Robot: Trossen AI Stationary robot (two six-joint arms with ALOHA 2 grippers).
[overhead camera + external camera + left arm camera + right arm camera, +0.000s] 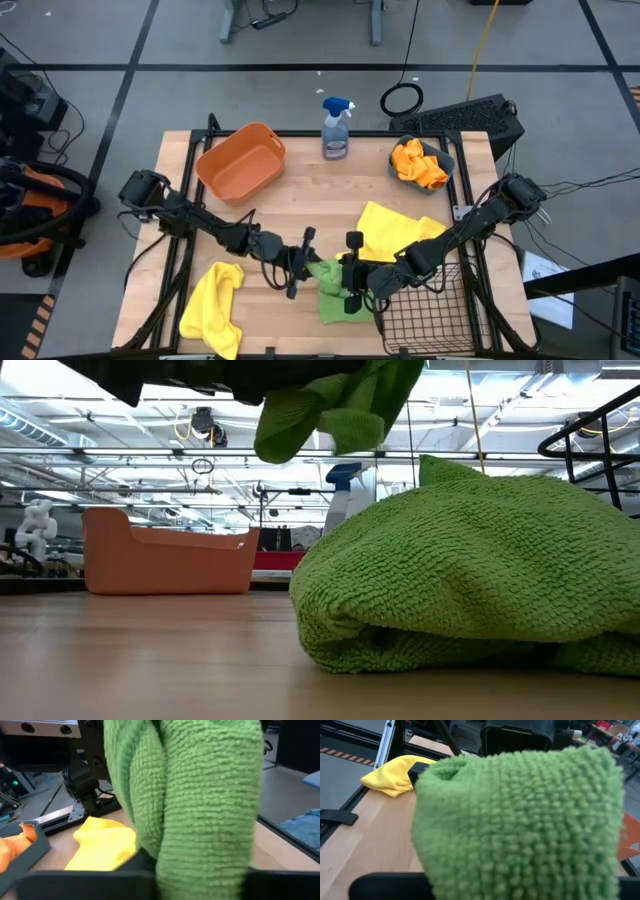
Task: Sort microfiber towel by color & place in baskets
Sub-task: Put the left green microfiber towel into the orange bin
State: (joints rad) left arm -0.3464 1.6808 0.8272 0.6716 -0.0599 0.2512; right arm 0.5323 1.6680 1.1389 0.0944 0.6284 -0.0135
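A green towel (324, 268) hangs in the air between my two grippers, and it fills both wrist views (190, 795) (520, 820). My left gripper (305, 263) is shut on it from the table's left. My right gripper (348, 270) faces it from the right, right up against it. A second green towel (335, 308) lies bunched on the table just below, large in the low view (470, 570). Yellow towels lie at near left (212, 305) and middle right (395, 230). Orange towels (420, 163) sit in the small bin (450, 158). My left gripper holds the green towel pinched as a thick bunch of several folds (200, 865) between its two fingers (85, 882), coming level from the table's left. The towel is lifted clear, and its free part hangs slack below the gripper (335, 405), above the towel on the table.
The orange tub (240, 170) stands at far left, and the spray bottle (337, 130) at far middle. The black wire mesh basket (430, 310) sits at the near right corner, beside my right arm. Bare wood shows between the tub and the arms.
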